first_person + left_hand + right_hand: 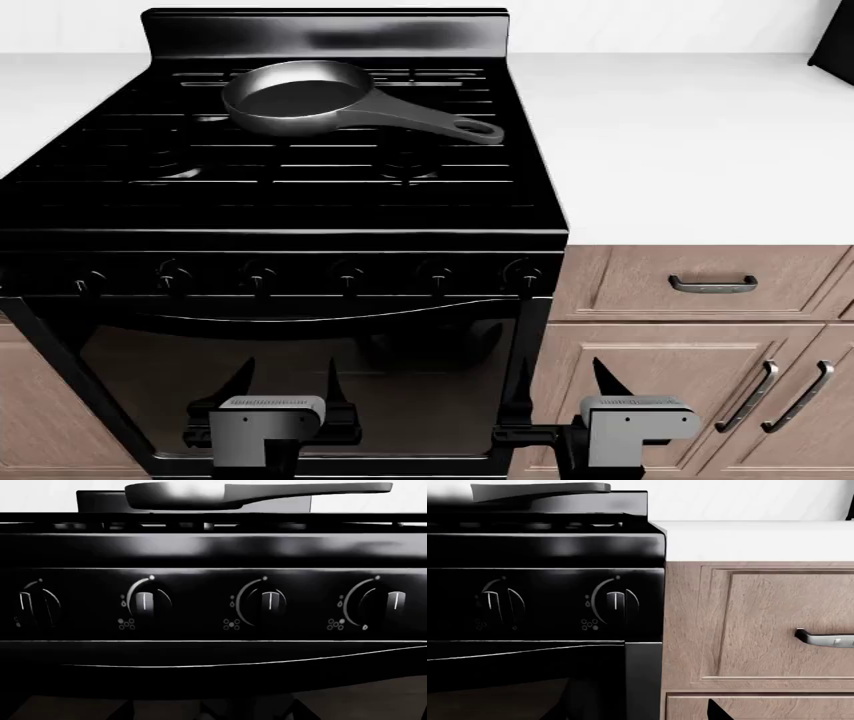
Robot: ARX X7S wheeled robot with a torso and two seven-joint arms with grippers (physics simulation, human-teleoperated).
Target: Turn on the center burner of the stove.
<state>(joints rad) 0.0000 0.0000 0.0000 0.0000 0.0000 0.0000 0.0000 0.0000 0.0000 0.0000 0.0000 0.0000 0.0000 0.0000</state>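
1. Stove [287,215] sits between two stretches of white worktop [694,140]; its right side butts against the right stretch's left edge, and its raised back panel stands in line with the worktop's rear edge.
2. Grey frying pan [300,100] sits on the grates toward the rear of the cooktop, handle pointing toward the right-hand worktop.
3. Knob row [347,275] runs across the stove's front panel, below the cooktop's front lip. Head view shows six clearly, with a possible seventh at the far left that is hard to make out.
4. All knobs seen in the wrist views have pointers upright; the left wrist view shows four, the right wrist view shows two.
5. Left gripper [284,382] hangs in front of the dark oven door, below the knob row and apart from it. Fingers spread apart, nothing held.
6. Right gripper [561,380] sits low at the seam between the stove's right side and the wood cabinet. Fingers spread, nothing between them.
7. Drawer with a metal handle [713,284] sits under the worktop's front edge, right of the stove; cabinet doors below it.
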